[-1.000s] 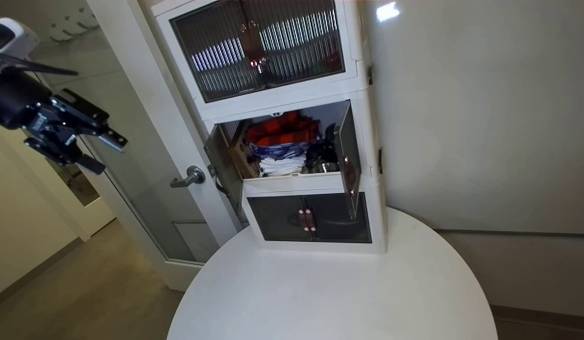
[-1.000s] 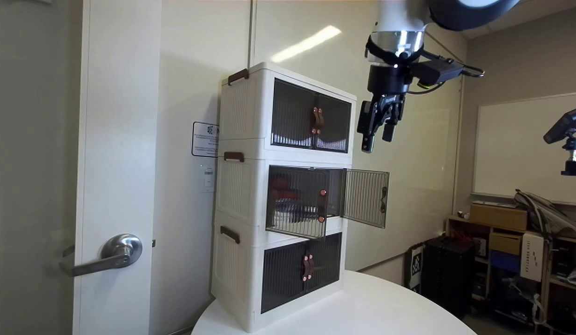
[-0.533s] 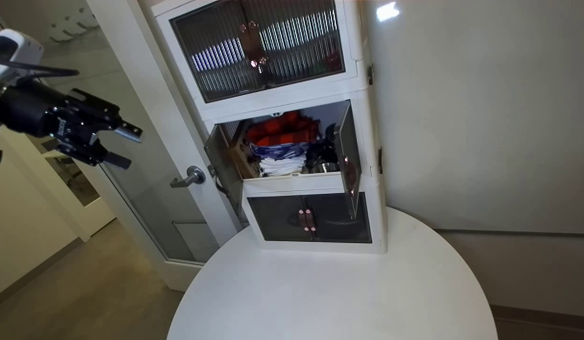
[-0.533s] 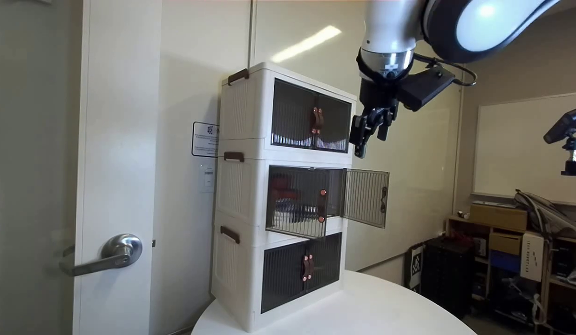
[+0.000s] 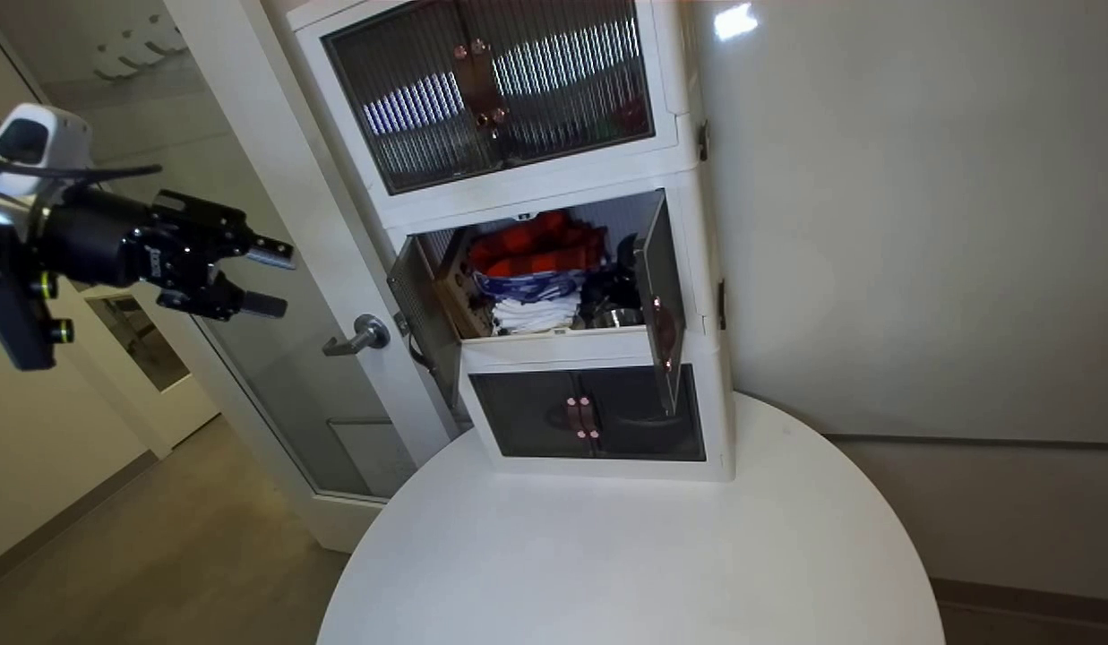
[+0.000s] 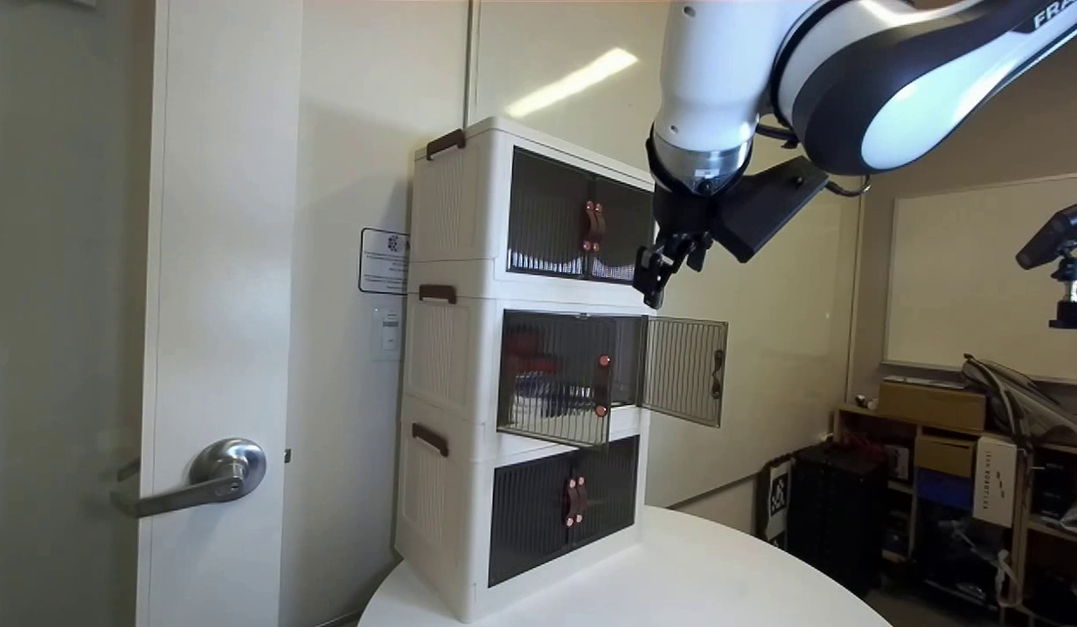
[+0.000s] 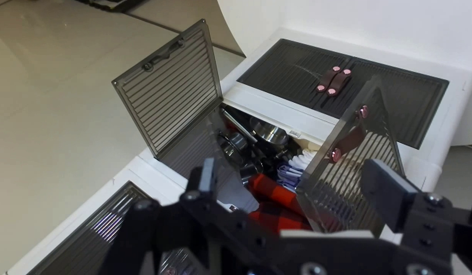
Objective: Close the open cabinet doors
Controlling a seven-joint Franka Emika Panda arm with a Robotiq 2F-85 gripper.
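The black two-fingered gripper (image 5: 269,279) is held in mid-air with its fingers (image 5: 264,305) spread apart. Beyond it, in the wrist view, a smoky, ribbed, translucent door (image 7: 174,95) and a matching door (image 7: 350,183) with a brown strap handle (image 7: 350,139) are seen swung outward from the middle tier of a white plastic three-tier cabinet (image 6: 451,348). Red-and-black checked cloth (image 7: 274,191), folded white cloth (image 5: 536,313) and shiny metal vessels (image 7: 272,133) are held there. The dark upper doors (image 5: 554,98) and lower doors (image 5: 527,417) are closed, and the cabinet is supported by a round white table (image 5: 625,564).
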